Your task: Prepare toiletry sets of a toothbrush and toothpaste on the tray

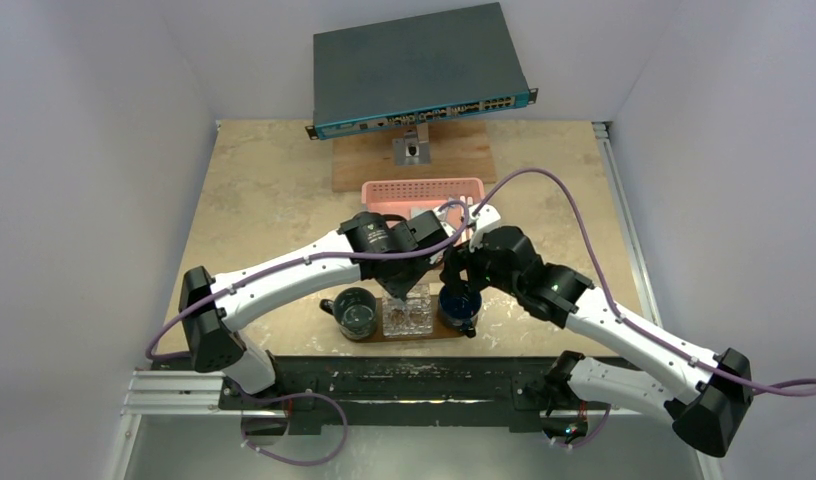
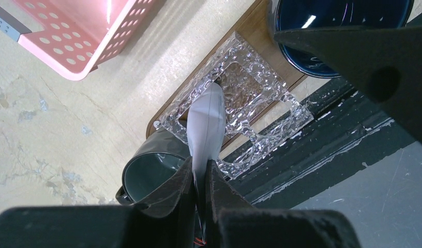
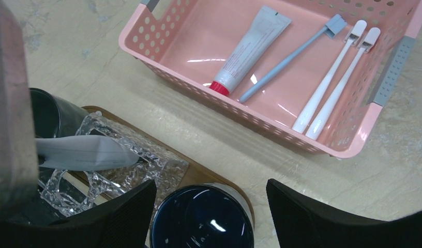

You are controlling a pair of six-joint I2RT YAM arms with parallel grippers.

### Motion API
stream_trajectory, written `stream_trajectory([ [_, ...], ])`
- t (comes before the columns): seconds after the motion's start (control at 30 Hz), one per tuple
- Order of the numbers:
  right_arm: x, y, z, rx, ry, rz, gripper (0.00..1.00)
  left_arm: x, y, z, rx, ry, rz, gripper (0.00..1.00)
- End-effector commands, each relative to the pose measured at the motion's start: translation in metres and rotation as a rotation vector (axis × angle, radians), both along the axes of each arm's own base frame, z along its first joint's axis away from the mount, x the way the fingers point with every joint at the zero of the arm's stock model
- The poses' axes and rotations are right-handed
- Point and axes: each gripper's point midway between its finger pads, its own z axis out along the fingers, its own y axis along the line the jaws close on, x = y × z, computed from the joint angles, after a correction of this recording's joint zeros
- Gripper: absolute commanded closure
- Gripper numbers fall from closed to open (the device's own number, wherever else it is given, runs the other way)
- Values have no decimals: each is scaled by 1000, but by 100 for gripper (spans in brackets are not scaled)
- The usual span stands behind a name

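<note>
My left gripper (image 2: 199,168) is shut on a flat silvery-white toothpaste tube (image 2: 206,121). It holds the tube nose-down over a compartment of the clear glass holder (image 2: 250,88), which stands on the dark-brown tray (image 2: 258,39). The held tube also shows in the right wrist view (image 3: 85,152). My right gripper (image 3: 211,209) is open and empty, its jaws in the air above and behind the dark blue mug (image 3: 201,219) at the tray's right end. The pink basket (image 3: 162,49) holds another toothpaste tube (image 3: 250,46), a grey-blue toothbrush (image 3: 291,59) and two white toothbrushes (image 3: 330,77).
A dark green mug (image 2: 149,175) stands at the tray's left end. The two grippers (image 1: 402,288) (image 1: 462,290) are close together over the tray (image 1: 384,338). A grey network switch (image 1: 419,65) on a wooden board stands at the back, behind the basket (image 1: 424,190).
</note>
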Motion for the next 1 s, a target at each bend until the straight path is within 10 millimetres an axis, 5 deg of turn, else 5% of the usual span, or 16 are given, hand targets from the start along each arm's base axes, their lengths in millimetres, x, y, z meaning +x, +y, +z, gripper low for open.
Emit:
stream_trajectory([
  [0.0,9,-2,6,47,-22,-69,20,2,0,-5,12,-13,-15,100],
  [0.7,10,-8,-6,65,3,-138,18,4,3,-15,3,8,9,100],
  [0.97,12,-8,-5,63,1,-146,17,4,4,-8,-9,-1,9,76],
])
